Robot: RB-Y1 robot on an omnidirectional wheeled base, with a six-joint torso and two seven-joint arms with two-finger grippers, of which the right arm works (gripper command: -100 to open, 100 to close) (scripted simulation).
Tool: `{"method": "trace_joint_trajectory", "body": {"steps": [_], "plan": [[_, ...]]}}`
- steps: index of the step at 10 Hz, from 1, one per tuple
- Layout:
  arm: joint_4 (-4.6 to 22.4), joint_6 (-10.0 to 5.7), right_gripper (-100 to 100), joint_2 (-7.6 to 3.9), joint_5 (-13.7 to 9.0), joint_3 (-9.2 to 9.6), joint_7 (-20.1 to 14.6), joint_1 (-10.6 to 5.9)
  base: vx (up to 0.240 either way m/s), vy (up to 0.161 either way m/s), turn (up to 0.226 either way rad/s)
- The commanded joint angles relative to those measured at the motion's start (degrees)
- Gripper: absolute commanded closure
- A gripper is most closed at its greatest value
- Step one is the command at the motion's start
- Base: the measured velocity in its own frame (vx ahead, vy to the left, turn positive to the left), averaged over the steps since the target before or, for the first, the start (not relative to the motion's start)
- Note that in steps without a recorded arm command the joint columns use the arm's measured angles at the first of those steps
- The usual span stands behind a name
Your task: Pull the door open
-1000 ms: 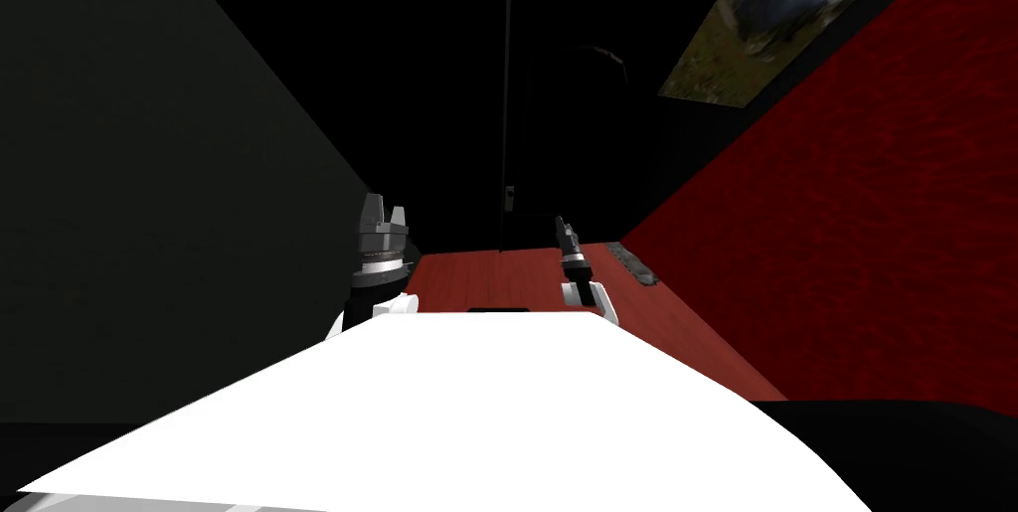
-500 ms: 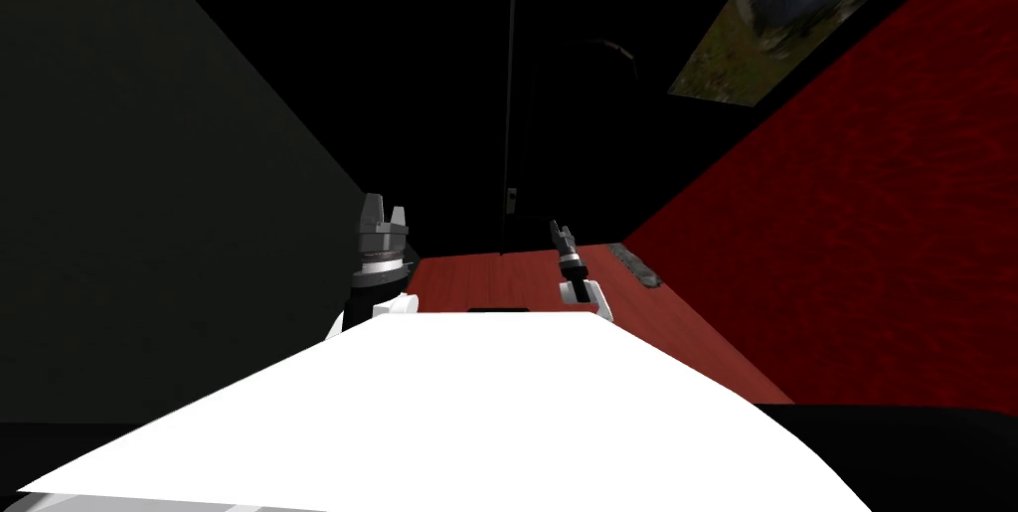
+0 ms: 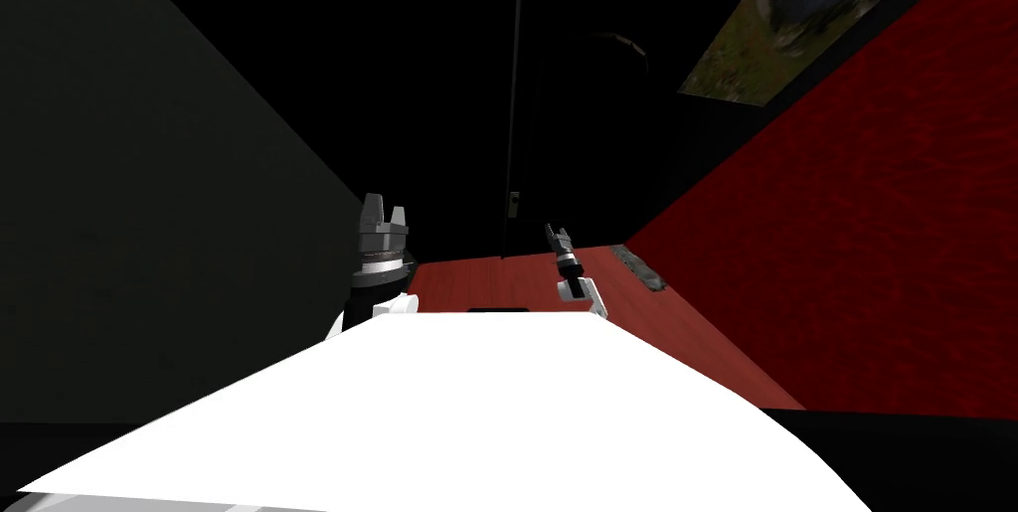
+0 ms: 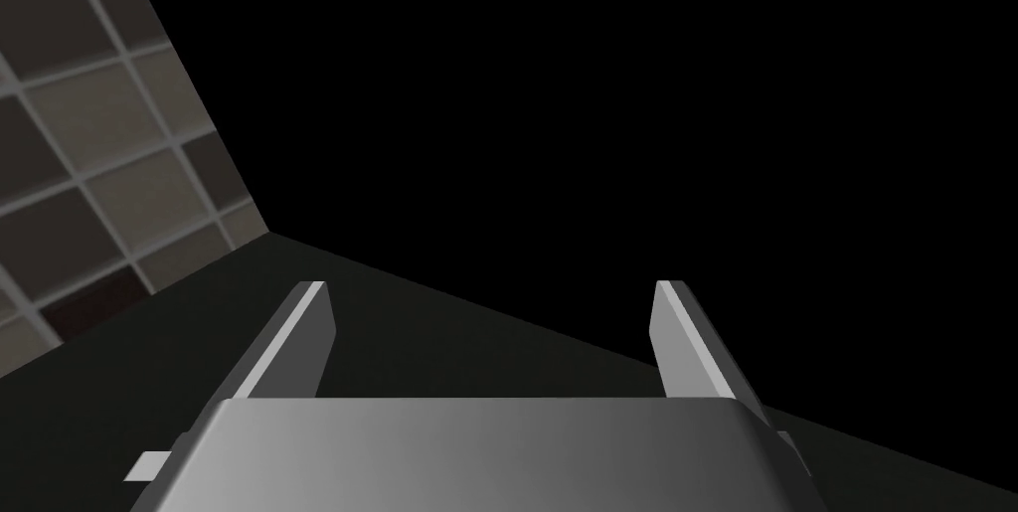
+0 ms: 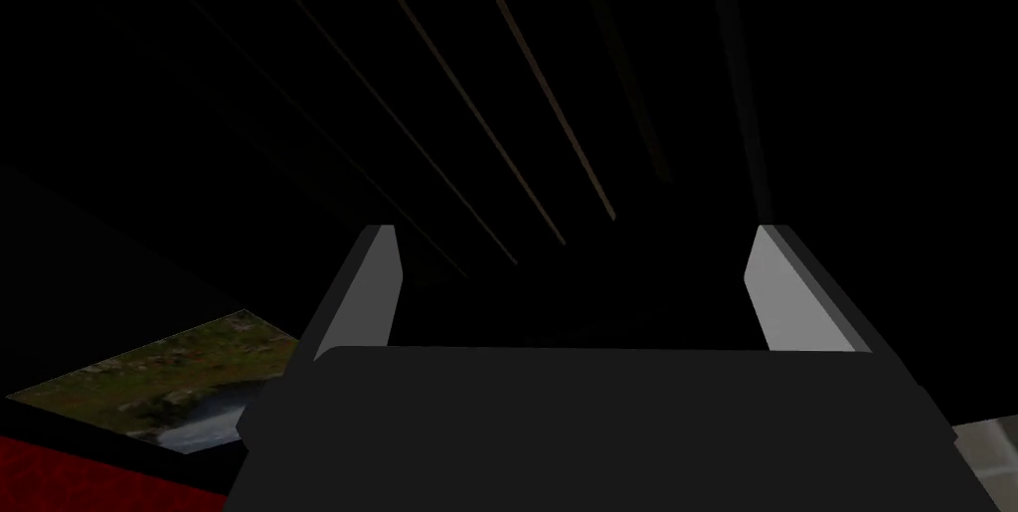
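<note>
A very dark door (image 3: pixel 582 138) stands ahead at the end of a narrow passage, with a thin vertical edge (image 3: pixel 516 88) running down it. A small pale handle (image 3: pixel 513 203) sits low on that edge. My right gripper (image 3: pixel 554 231) is raised just right of and below the handle, apart from it; in the right wrist view the right gripper (image 5: pixel 577 233) is open and faces the door's (image 5: pixel 477 88) dark lined panels. My left gripper (image 3: pixel 386 206) is held up at the left by a dark grey wall (image 3: pixel 149 238); the left gripper (image 4: pixel 492 287) is open and holds nothing.
A red wall (image 3: pixel 875 238) runs close along the right, with a landscape picture (image 3: pixel 805 19) on the dark surface beside it. The floor (image 3: pixel 497 282) is reddish, with a small grey thing (image 3: pixel 636 267) at the foot of the red wall. A tiled surface (image 4: pixel 89 158) lies beside the left hand.
My right gripper has moved a little left, closer to the handle. The head view has shifted slightly, sliding the picture and door edge rightward. The left arm is still.
</note>
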Motion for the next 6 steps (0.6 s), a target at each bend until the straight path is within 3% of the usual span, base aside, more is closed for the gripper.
{"method": "trace_joint_trajectory", "body": {"steps": [1,6], "plan": [[2.5,-0.24,-100,-0.03,2.4,-0.52,1.4,-1.14,0.152,0.078,-0.038],[8.6,-0.82,-100,0.43,7.9,-1.72,4.9,-4.11,0.14,0.083,-0.026]]}}
